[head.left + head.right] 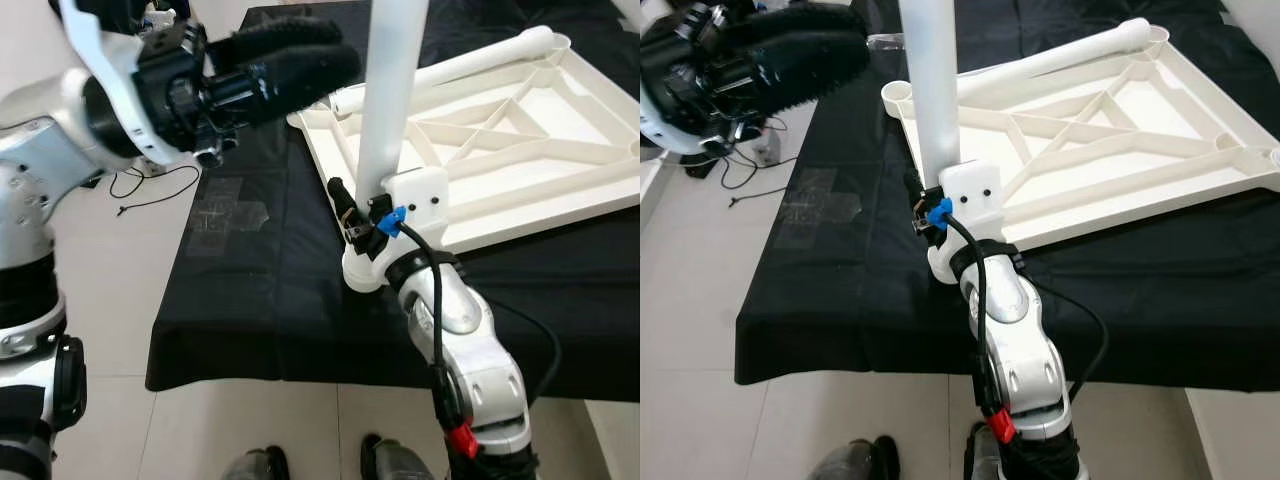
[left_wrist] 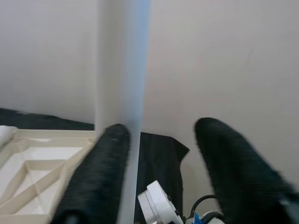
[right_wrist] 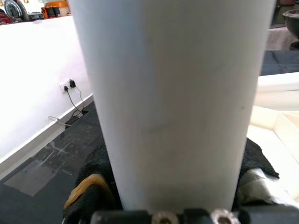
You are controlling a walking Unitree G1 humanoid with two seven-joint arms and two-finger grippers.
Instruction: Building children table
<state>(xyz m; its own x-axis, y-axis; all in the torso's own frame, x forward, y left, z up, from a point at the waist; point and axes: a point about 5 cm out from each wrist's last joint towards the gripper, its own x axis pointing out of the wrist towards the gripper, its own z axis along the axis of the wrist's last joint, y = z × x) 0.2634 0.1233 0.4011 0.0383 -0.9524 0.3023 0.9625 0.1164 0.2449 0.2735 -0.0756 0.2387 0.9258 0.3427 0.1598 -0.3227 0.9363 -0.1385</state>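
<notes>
1. White plastic makes up the upside-down children's tabletop (image 1: 520,150), one ribbed panel lying on the black cloth-covered table (image 1: 260,300).
2. Two white round plastic table legs show: one upright leg (image 1: 390,100) at the tabletop's near corner, one lying leg (image 1: 480,60) along the tabletop's far edge.
3. The tabletop's corner socket (image 1: 897,95) at the far-left end stands open, with no leg in it.
4. The right gripper (image 1: 365,225) is clamped around the upright leg's base, at the tabletop's near corner.
5. The left gripper (image 2: 161,158) hangs above the tabletop's left side, fingers (image 1: 290,70) spread apart, one finger just beside the upright leg; contact cannot be told.
</notes>
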